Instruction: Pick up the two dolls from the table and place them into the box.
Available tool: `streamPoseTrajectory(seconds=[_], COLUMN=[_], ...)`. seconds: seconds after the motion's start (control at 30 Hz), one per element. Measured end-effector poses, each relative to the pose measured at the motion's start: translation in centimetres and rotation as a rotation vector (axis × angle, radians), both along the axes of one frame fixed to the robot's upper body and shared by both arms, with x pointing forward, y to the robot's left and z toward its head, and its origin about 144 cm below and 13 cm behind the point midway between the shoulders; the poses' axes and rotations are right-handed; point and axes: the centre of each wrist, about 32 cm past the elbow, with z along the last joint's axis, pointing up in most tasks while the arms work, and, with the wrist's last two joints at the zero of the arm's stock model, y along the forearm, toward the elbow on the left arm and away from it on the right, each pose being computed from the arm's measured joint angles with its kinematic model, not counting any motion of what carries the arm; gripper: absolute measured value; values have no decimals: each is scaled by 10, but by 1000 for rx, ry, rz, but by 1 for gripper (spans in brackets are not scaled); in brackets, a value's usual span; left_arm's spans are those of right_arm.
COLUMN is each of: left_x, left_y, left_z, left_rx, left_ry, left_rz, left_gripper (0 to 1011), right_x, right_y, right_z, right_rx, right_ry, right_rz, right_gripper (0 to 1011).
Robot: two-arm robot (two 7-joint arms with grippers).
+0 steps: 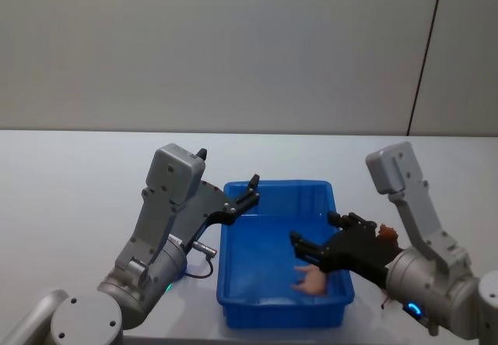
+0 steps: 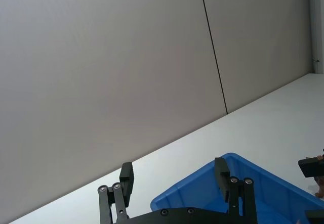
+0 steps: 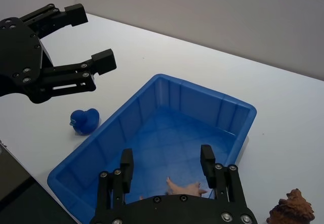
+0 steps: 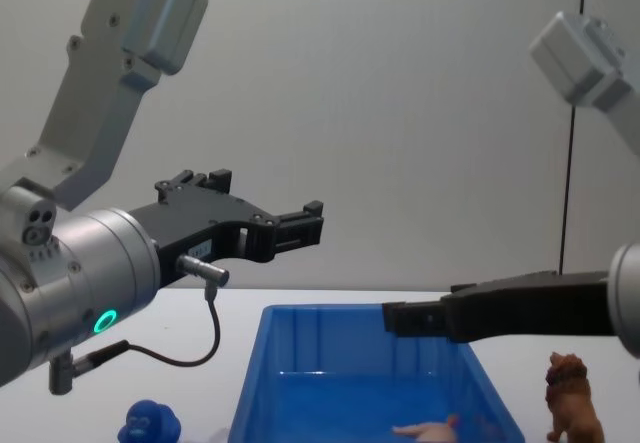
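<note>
The right gripper (image 3: 166, 157) hangs over the open box (image 3: 202, 86) with its jaws spread wide and nothing between them; the pale pink figure (image 3: 185, 187) lies on the box floor directly beneath those jaws, close under the fingertips, so I judge that one doll is already delivered. The brown lion (image 3: 291, 209) stands upright on the table (image 3: 283, 113), off to the outer side of the right jaws and outside the box, apart from its rim. The left gripper (image 3: 90, 36) is raised above the table on the opposite side of the box, its jaws also wide apart and holding nothing; the blue rounded toy (image 3: 85, 121) sits on the table back under the left wrist, nearer the robot than those jaws, just beside the outer face of the box's long wall, not touching either finger. With one figure in the box and two toys out on the table, the task looks roughly half done; what remains, as I read it, is a second pick and drop. Either arm seems placed for it: the left would need to draw back and turn down to the blue toy under its wrist; the right would need to draw back from over the box and swing outward to the lion; which of the two counts as the second doll I cannot say.
</note>
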Motion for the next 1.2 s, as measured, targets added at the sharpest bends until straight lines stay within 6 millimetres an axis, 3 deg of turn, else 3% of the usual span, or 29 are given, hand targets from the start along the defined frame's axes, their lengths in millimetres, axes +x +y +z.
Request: streamPoseTrajectory(seconds=[0.07,0.33,1.2], left_x=[0,0,0], left_y=[0,0,0], left_z=[0,0,0], left_rx=[0,0,0], left_ry=[0,0,0], left_rz=[0,0,0], left_gripper=[1002,1002,1001], right_x=[0,0,-7], right_y=[2,0,-41], right_z=[0,0,-9], right_rx=[-1,11,-3], right_ry=[-1,-22,-40], right_rz=[-4,-34,-192], right_gripper=[846,1001,1001])
